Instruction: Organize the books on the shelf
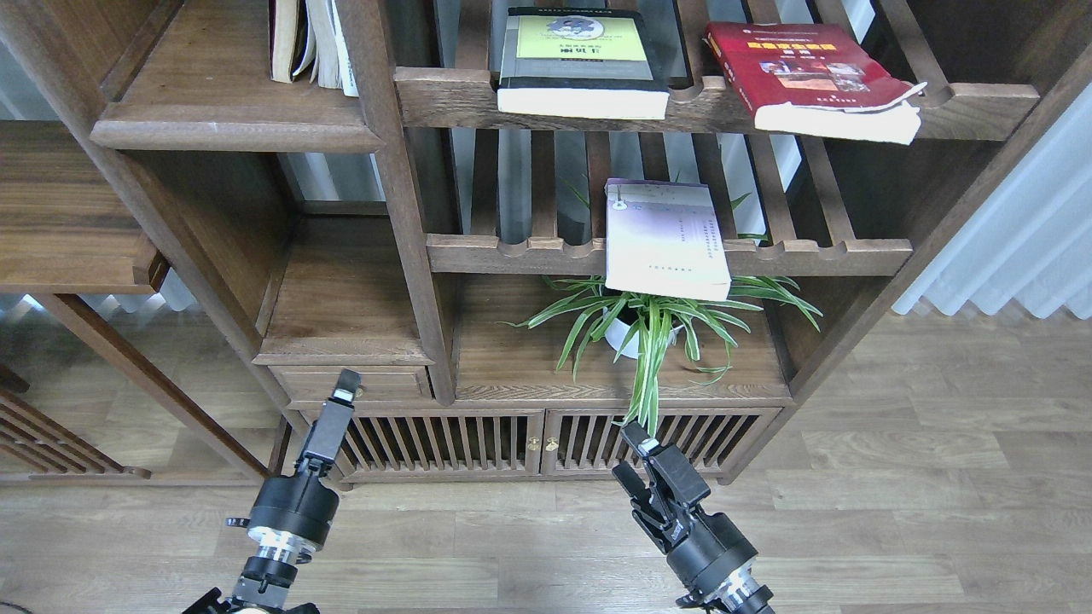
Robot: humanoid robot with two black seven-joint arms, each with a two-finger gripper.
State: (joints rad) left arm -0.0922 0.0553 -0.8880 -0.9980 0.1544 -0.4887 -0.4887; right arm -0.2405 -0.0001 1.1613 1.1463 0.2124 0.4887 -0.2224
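Three books lie flat on the slatted racks. A black-grey book (584, 64) with a yellow-green panel rests on the upper rack, and a thick red book (810, 77) sits to its right. A pale lavender book (665, 243) lies on the lower rack, overhanging its front rail. The solid wooden shelf (230, 115) is at the upper left. My left gripper (345, 390) hangs low in front of the cabinet, seen edge-on, holding nothing. My right gripper (630, 452) is also low, under the plant, its fingers apart and empty. Both are far below the books.
Several upright books (311, 43) stand at the right end of the solid shelf. A spider plant (648, 328) in a white pot sits under the lavender book. A slatted-door cabinet (537, 439) forms the base. White curtains (1007, 247) hang at the right.
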